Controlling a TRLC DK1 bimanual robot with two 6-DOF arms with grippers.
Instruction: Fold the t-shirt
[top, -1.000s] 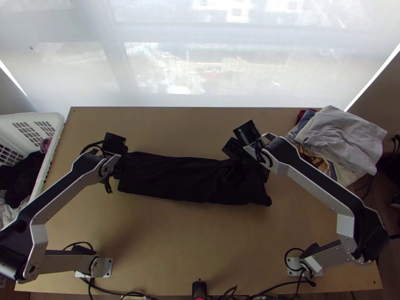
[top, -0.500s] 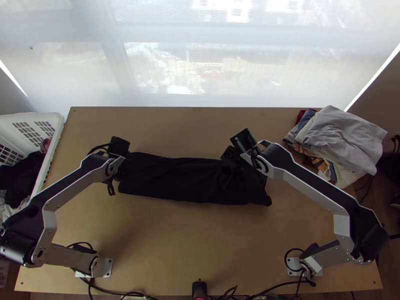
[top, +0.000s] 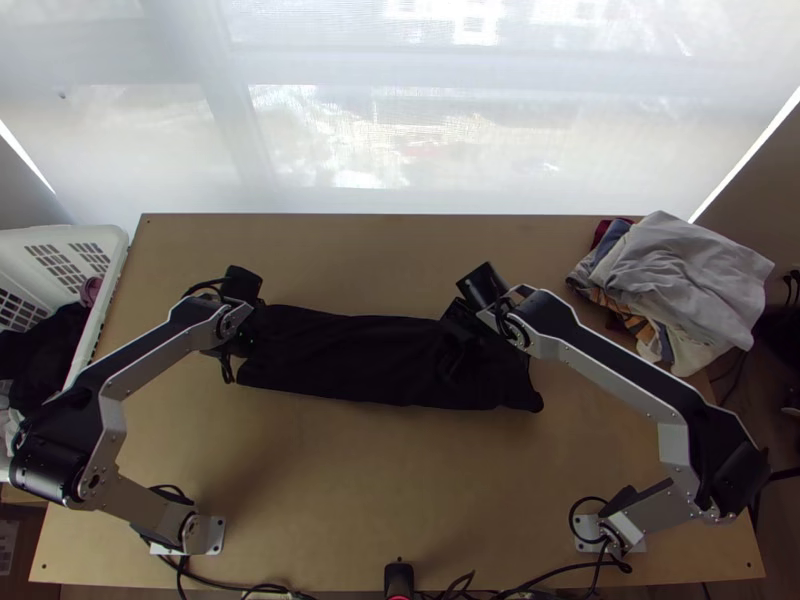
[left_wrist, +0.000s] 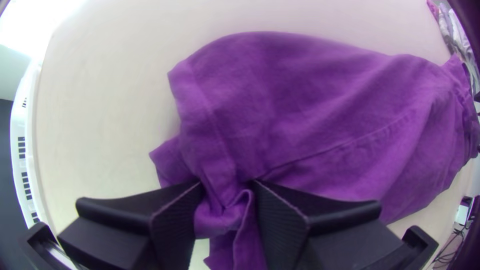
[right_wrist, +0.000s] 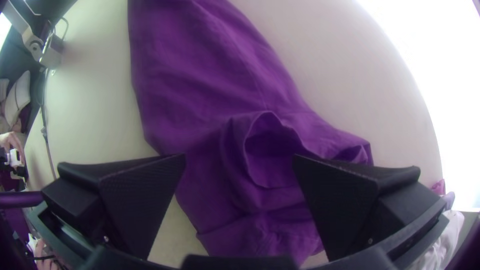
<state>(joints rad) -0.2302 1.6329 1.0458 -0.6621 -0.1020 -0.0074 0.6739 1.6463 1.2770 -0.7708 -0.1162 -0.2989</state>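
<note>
The dark t-shirt (top: 370, 358) lies as a long folded strip across the middle of the table, and the wrist views render it purple. Over its left end is my left gripper (top: 232, 335). In the left wrist view, my left gripper (left_wrist: 227, 200) is shut on a bunched edge of the t-shirt (left_wrist: 300, 110). Above the strip's right part stands my right gripper (top: 458, 350). In the right wrist view, my right gripper (right_wrist: 240, 165) is open over the t-shirt (right_wrist: 195, 85), with a loose, raised fold of cloth between its fingers.
A pile of clothes (top: 680, 275) lies at the table's back right corner. The white basket (top: 105, 300) with clothes stands at the left edge. Cables (top: 540, 575) run along the near edge. Bare wood (top: 400, 480) shows in front of the t-shirt.
My left arm has shifted slightly right, its elbow moving in toward the table. My right gripper has moved a little nearer the table's front. The t-shirt lies nearly the same.
</note>
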